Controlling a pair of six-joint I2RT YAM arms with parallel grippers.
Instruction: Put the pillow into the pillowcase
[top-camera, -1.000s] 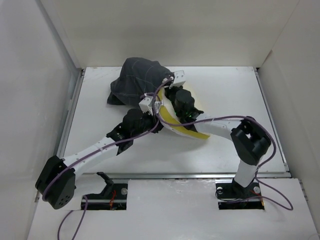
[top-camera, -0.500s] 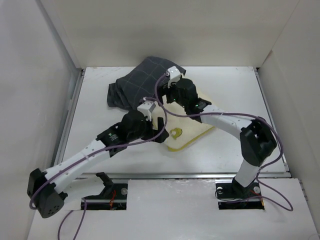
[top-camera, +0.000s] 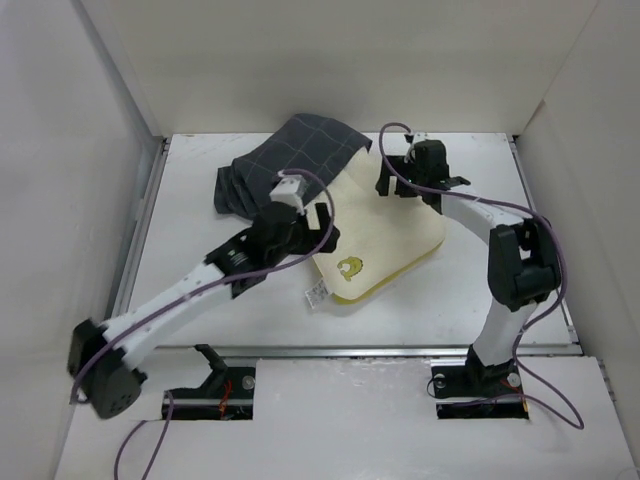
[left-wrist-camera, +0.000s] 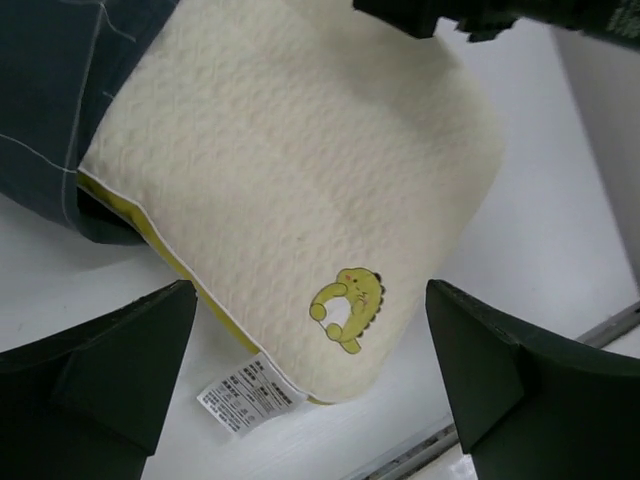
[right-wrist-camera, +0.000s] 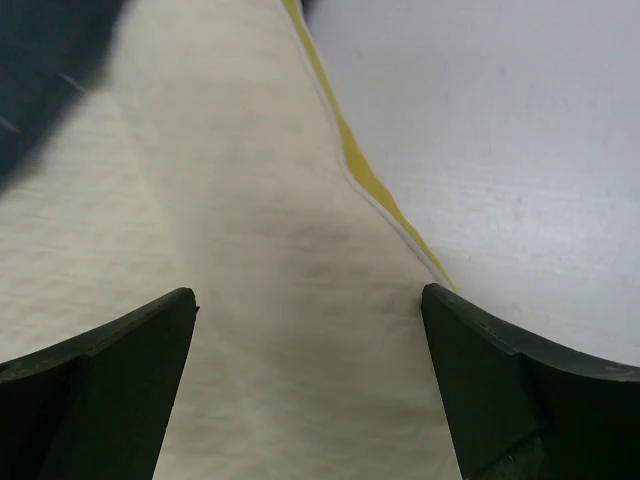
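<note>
The cream-yellow pillow (top-camera: 390, 225) lies flat on the white table, its far-left end tucked under the mouth of the dark grid-patterned pillowcase (top-camera: 285, 160). Its white tag (top-camera: 317, 292) and green mark (top-camera: 350, 266) show at the near corner. My left gripper (top-camera: 318, 228) hovers open over the pillow's left edge. In the left wrist view the pillow (left-wrist-camera: 300, 180), the mark (left-wrist-camera: 347, 310) and the tag (left-wrist-camera: 248, 392) lie below the open left gripper (left-wrist-camera: 310, 290), with pillowcase (left-wrist-camera: 50, 100) at upper left. My right gripper (top-camera: 412, 188) stands open above the pillow's far right corner, over pillow fabric (right-wrist-camera: 250, 300).
White walls close in the table on the left, back and right. A metal rail (top-camera: 350, 350) runs along the near table edge. The right arm (left-wrist-camera: 480, 15) crosses the top of the left wrist view. Bare table (right-wrist-camera: 500, 150) lies right of the pillow's yellow edge.
Both grippers have opened and let go of the pillow, which dropped from a raised fold to lie flat. The right gripper moved down and right; the left one drew off to the pillow's left edge.
</note>
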